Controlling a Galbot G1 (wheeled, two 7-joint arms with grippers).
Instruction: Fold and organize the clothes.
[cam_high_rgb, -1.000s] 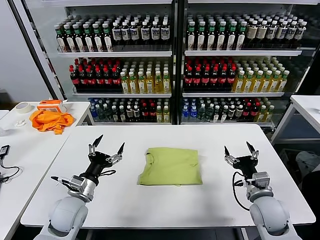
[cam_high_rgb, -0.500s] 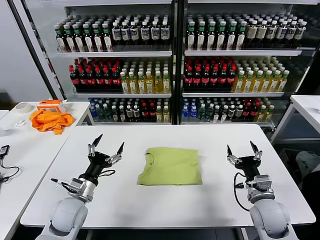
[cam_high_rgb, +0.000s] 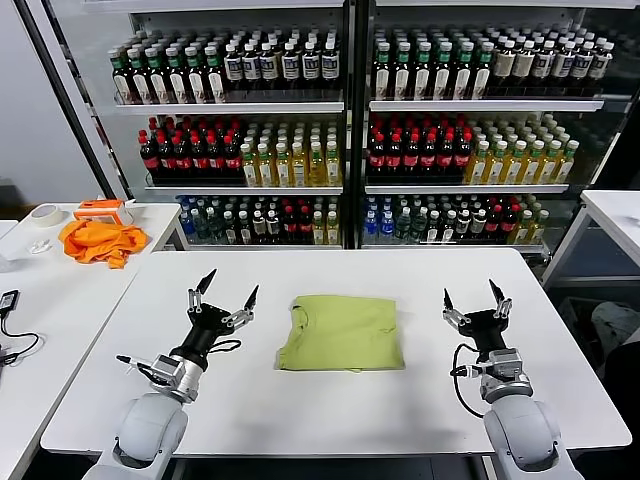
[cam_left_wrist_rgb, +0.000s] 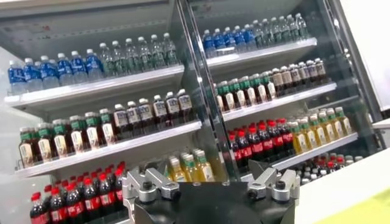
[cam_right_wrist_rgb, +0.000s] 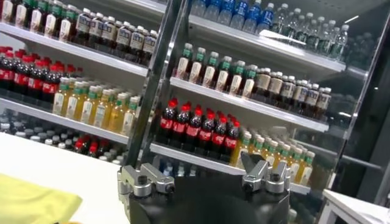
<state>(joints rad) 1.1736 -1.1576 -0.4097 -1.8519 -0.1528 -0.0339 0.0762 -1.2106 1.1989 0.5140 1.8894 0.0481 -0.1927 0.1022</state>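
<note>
The clothes are one lime-green T-shirt (cam_high_rgb: 340, 333), folded into a flat rectangle at the middle of the white table (cam_high_rgb: 330, 270). A corner of it also shows in the right wrist view (cam_right_wrist_rgb: 27, 206). My left gripper (cam_high_rgb: 231, 283) stands open to the left of the shirt, fingers pointing up and away, holding nothing. On the shirt's right, my right gripper (cam_high_rgb: 469, 290) is open and empty as well, raised above the table. Neither gripper touches the cloth.
Drink coolers (cam_high_rgb: 345, 120) full of bottles stand behind the table. A side table on the left carries an orange cloth (cam_high_rgb: 98, 241), a tape roll (cam_high_rgb: 45, 214) and a small black device with a cable (cam_high_rgb: 8, 300). Another white table edge (cam_high_rgb: 610, 215) is at right.
Both arms have shifted slightly inward and forward: the left gripper a little to the right, the right gripper a little to the left. The shirt has not moved. Both grippers stay open.
</note>
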